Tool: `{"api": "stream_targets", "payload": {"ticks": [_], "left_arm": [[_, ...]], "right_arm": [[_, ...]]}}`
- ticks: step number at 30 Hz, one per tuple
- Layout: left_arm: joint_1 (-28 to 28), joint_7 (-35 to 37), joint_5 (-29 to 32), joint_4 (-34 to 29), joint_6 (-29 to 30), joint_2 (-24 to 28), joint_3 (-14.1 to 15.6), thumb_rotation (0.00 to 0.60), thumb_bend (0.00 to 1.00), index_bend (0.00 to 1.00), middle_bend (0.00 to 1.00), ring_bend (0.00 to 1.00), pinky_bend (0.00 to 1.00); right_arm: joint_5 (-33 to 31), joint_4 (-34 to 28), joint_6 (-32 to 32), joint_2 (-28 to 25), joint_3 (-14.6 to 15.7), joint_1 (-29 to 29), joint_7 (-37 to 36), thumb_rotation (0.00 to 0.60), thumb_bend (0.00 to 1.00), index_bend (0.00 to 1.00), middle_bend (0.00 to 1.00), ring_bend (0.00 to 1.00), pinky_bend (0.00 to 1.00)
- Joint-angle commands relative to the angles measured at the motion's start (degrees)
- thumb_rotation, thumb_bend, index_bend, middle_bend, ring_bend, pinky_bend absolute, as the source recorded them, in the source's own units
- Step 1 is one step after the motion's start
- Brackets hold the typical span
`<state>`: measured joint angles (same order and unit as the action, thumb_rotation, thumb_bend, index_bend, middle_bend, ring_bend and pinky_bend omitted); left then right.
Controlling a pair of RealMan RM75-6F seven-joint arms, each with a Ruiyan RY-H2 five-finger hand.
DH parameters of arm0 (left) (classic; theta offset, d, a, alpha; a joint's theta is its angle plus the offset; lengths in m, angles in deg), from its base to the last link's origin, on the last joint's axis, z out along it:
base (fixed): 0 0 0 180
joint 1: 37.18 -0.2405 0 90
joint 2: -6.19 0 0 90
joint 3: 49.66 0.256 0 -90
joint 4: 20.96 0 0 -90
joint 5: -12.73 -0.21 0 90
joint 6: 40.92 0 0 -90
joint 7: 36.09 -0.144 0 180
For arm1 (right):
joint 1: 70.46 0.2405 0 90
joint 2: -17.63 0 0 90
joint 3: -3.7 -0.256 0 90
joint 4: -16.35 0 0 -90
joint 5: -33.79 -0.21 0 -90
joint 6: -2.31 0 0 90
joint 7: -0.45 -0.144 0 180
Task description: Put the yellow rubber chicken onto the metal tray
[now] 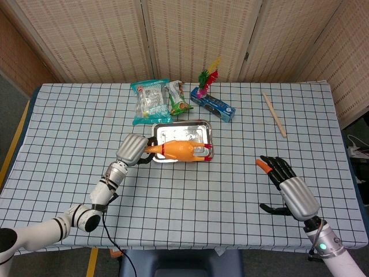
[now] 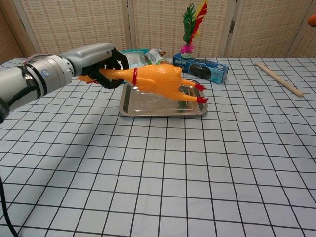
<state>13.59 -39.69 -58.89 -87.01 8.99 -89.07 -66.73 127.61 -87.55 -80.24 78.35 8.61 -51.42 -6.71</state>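
The yellow rubber chicken (image 1: 181, 150) (image 2: 159, 79) hangs level just above the metal tray (image 1: 202, 128) (image 2: 163, 104), its red feet toward the tray's right end. My left hand (image 1: 132, 150) (image 2: 106, 65) grips its neck, by the red band, at the tray's left edge. My right hand (image 1: 286, 184) is open far to the right over the checked cloth, holding nothing; in the chest view only an orange fingertip (image 2: 312, 19) of it shows at the right border.
Behind the tray lie snack bags (image 1: 150, 101) (image 2: 136, 57), a blue box (image 1: 212, 105) (image 2: 200, 69) with a feathered shuttlecock (image 1: 206, 78) (image 2: 191, 27), and a wooden stick (image 1: 274, 113) (image 2: 279, 79) at the back right. Wicker screens stand behind the table.
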Motion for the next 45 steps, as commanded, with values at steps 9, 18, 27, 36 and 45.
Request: {"api": "stream_targets", "payload": {"ticks": [9,18,27,36,45], "left_arm": [[10.3,18.5,-2.0,30.4,-9.1,-15.8,-0.3,0.600,0.74,0.70,0.73,0.59,0.62],[12.3,36.3,-5.7,40.0,-8.0,-20.4,1.3,0.600,0.53,0.10,0.40,0.39,0.58],[14.3,40.6,-5.7,44.5,-8.8,-23.5,1.3,0.600,0.48,0.00,0.22,0.21,0.42],[15.0,39.5,-5.2,47.0,-8.7,-24.8,1.3,0.600,0.48,0.00,0.21,0.19,0.40],[9.1,36.7,-9.1,31.7,3.7,-16.4,4.4,0.600,0.47,0.00,0.18,0.15,0.34]], "right_arm": [[-1.3,7.8,-0.9,1.9,-1.1,-3.6,-1.4,0.600,0.09,0.00,0.00,0.00,0.00],[-2.2,10.6,0.0,3.0,-2.4,-4.3,-4.4,0.600,0.09,0.00,0.00,0.00,0.00],[-0.2,10.8,-1.2,2.7,-2.4,-5.5,-6.5,0.600,0.09,0.00,0.00,0.00,0.00],[-0.2,11.6,-1.5,1.7,-2.6,-6.6,-8.6,0.600,0.09,0.00,0.00,0.00,0.00],[1.0,11.9,-2.4,2.0,-2.9,-7.3,-9.0,0.600,0.09,0.00,0.00,0.00,0.00]]}}
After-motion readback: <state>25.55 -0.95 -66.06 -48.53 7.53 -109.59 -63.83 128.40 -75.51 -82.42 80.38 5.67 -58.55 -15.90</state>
